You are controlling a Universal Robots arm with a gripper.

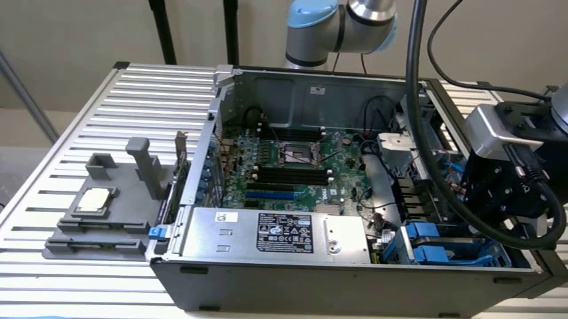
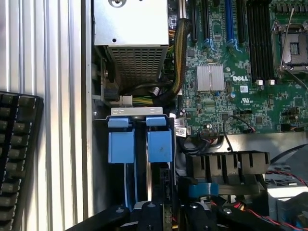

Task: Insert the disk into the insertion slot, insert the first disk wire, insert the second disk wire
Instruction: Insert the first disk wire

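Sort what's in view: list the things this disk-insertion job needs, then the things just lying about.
Job:
- insertion slot with blue latch tabs
- tool, close to it

Lying about:
- keyboard
- power supply
- grey fixture holding a chip

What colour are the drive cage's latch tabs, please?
The latch tabs are bright blue; wrist view.

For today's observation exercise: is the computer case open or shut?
Open. The computer case has no cover on its upward side, so the circuit board and silver power box inside are plainly seen.
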